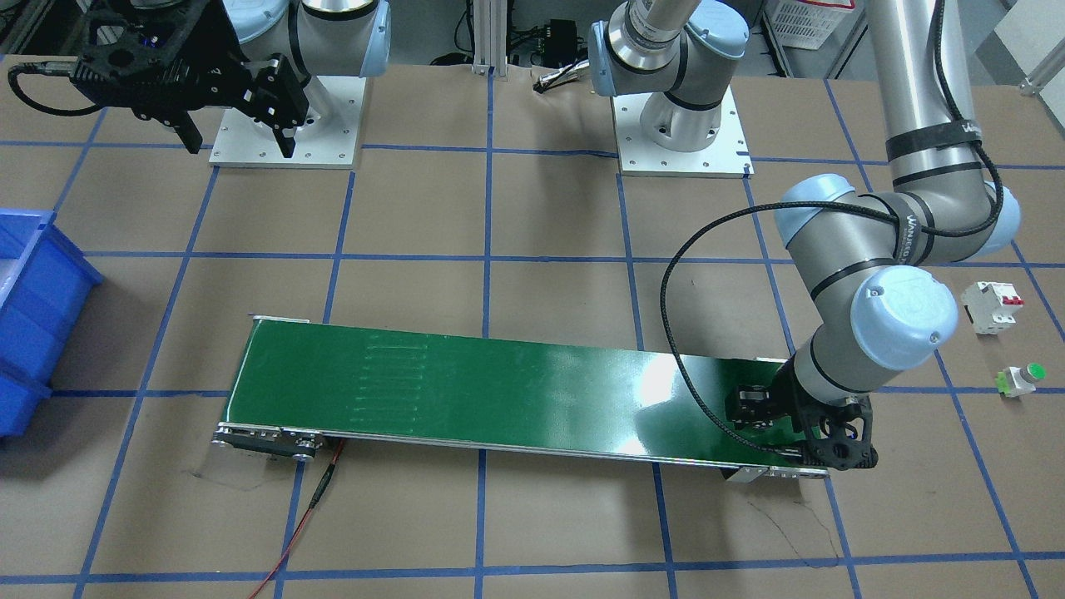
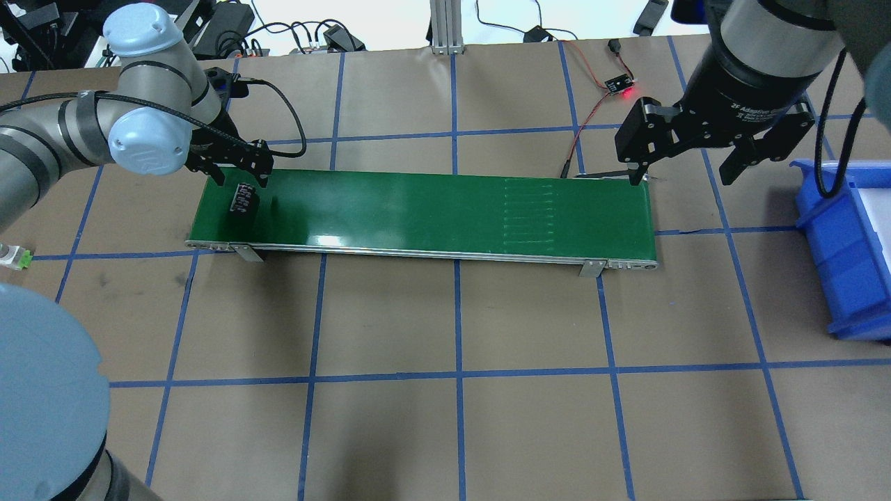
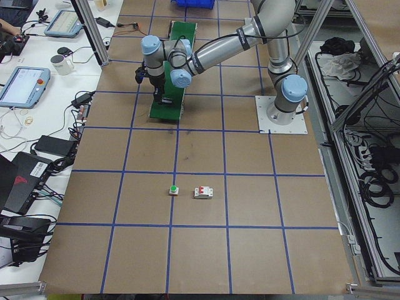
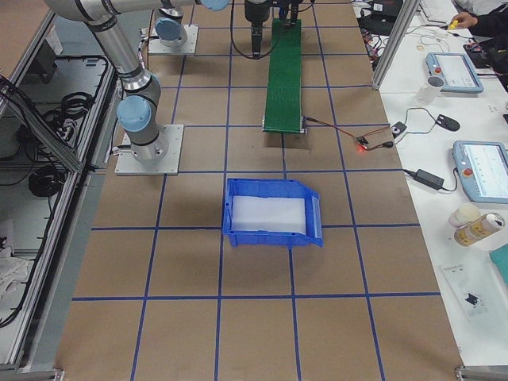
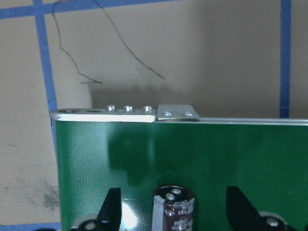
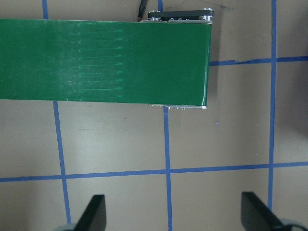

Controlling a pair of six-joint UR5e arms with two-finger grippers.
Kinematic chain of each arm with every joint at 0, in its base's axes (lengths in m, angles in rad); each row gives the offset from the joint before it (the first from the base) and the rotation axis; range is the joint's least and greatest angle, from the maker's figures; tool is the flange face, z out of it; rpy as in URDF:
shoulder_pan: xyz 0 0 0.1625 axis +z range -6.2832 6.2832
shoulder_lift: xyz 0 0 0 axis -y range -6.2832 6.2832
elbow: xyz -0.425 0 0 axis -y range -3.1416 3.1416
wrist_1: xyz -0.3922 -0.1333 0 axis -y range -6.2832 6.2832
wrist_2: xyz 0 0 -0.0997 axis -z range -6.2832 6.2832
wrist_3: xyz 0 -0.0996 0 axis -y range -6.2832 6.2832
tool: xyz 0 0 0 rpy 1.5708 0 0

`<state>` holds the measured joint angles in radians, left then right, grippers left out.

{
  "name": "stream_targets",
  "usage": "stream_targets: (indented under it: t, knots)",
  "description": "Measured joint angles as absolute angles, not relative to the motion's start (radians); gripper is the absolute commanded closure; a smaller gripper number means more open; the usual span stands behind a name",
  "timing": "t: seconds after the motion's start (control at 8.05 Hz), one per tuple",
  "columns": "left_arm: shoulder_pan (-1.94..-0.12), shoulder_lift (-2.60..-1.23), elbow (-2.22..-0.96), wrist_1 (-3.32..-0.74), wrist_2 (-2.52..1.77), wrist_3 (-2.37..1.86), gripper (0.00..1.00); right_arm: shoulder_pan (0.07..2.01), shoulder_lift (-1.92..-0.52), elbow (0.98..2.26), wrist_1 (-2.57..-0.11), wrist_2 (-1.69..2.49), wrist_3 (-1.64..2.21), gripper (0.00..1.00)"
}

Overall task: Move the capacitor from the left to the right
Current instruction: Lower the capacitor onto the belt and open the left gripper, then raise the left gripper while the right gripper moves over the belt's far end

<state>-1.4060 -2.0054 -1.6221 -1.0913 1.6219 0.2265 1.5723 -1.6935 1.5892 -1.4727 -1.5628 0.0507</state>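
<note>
Capacitor (image 5: 173,209) lies on its side on the left end of the green belt (image 2: 418,209), right between the spread fingers of the left claw (image 2: 241,177). There is a gap on either side, and its long axis lies flat across the belt. The right claw (image 2: 681,177) hangs spread and empty past the belt's far end, well apart. I count one capacitor, one belt, one blue bin (image 1: 33,316), one breaker (image 1: 992,306) and one button (image 1: 1022,378) on the bench (image 2: 452,334).
</note>
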Motion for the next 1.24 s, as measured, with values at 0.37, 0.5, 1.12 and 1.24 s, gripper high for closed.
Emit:
stream_targets:
  t: [0.37,0.5,1.12,1.24]
  knots:
    - [-1.487,-1.947,-1.594,-1.235,1.62,0.081,0.0,1.572,-1.693,1.589,-1.469,-1.563,0.051,0.0]
    - [-1.514,-1.915,-1.56,-1.316,1.621,0.021,0.0,1.572,-1.69,1.589,-1.472,-1.565,0.049,0.0]
    - [-1.589,-1.754,-1.43,-1.604,1.624,-0.121,0.0,1.564,-1.461,1.589,-1.546,-1.636,0.012,0.0]
    - [-1.595,-1.731,-1.429,-1.623,1.623,-0.126,0.0,1.564,-1.41,1.589,-1.571,-1.638,0.011,0.0]
